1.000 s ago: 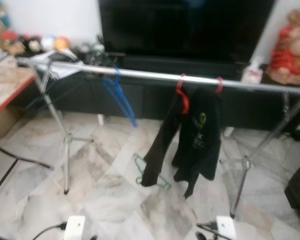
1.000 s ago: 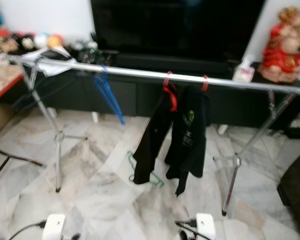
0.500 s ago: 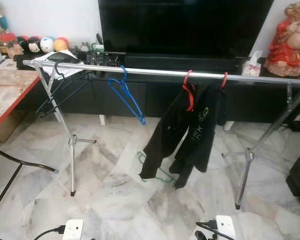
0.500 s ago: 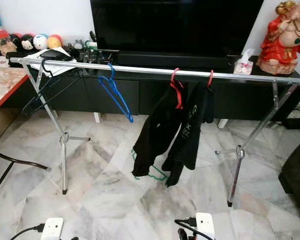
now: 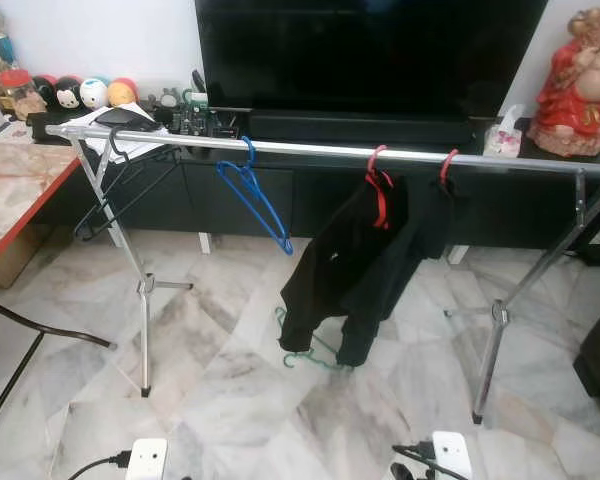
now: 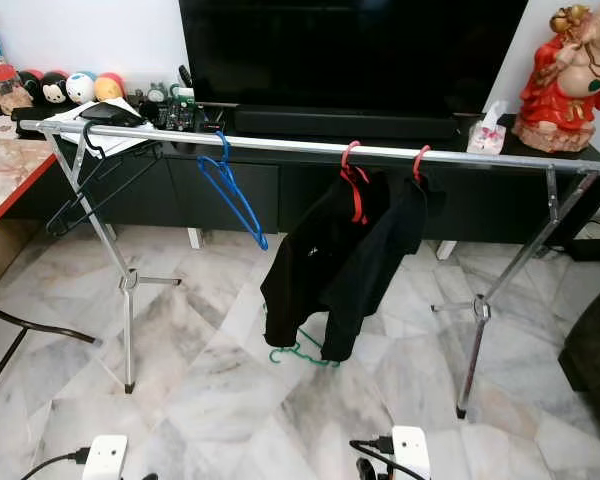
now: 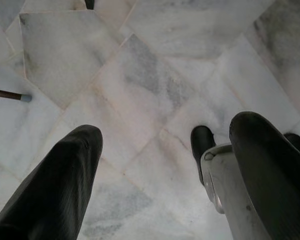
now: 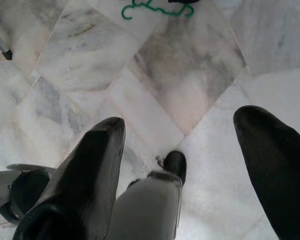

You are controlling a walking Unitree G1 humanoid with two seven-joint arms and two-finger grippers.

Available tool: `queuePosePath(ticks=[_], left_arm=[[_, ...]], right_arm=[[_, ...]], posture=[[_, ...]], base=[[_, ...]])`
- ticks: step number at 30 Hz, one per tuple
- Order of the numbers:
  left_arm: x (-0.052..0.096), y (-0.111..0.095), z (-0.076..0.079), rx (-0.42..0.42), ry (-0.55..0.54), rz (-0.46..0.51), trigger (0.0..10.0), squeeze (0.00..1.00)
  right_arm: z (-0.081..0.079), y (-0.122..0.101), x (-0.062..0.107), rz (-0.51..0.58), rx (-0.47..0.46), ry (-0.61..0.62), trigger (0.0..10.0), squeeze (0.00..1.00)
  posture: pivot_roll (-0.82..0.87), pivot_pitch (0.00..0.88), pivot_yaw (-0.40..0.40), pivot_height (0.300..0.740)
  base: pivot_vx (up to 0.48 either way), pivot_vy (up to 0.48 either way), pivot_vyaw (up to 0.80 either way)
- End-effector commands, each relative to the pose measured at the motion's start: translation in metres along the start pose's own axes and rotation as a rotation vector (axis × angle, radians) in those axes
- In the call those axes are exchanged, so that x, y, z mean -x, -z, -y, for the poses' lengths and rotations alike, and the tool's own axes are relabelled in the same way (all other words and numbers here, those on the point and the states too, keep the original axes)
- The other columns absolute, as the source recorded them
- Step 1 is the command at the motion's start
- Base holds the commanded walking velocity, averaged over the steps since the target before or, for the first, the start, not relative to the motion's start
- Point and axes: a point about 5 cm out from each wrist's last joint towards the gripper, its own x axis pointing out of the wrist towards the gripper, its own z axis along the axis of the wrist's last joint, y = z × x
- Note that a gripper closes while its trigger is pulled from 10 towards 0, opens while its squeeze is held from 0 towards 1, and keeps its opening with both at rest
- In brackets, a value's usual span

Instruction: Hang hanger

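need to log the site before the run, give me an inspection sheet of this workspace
surface: marble tile floor, no spills seen
job's things: green hanger lying on the floor under the hanging black garment; silver rail carries a blue hanger, dark hangers and two red hangers
clutter: toys and papers on the low black cabinet behind the rail
grippers: left gripper open above bare floor; right gripper open above the floor, holding nothing
cables: black cables running to white units on the robot's grippers
surroundings: dark TV, red figurine, red-edged table
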Motion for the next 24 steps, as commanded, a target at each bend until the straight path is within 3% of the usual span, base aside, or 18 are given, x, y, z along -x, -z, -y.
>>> queuePosePath(ticks=[1, 11, 24], left_arm=[[0.0009, 0.0049, 0.0003, -0.002, 0.006, -0.018, 10.0, 0.0], [0.0008, 0.0049, 0.001, -0.003, 0.009, -0.019, 10.0, 0.0], [0.0006, 0.0036, 0.0018, -0.012, 0.011, -0.013, 10.0, 0.0]], right_arm=[[0.0003, -0.0025, -0.0004, 0.004, 0.023, -0.003, 10.0, 0.0], [0.0004, -0.0018, -0.0003, 0.001, 0.012, -0.002, 10.0, 0.0], [0.0007, -0.0018, -0.0003, 0.002, 0.006, 0.002, 10.0, 0.0]], posture=[[-0.04, 0.0, -0.025, 0.74], [-0.04, 0.0, -0.026, 0.74], [-0.04, 0.0, -0.026, 0.74]], base=[[0.398, 0.0, 0.0], [0.398, 0.0, 0.0], [0.0, 0.0, 0.0]])
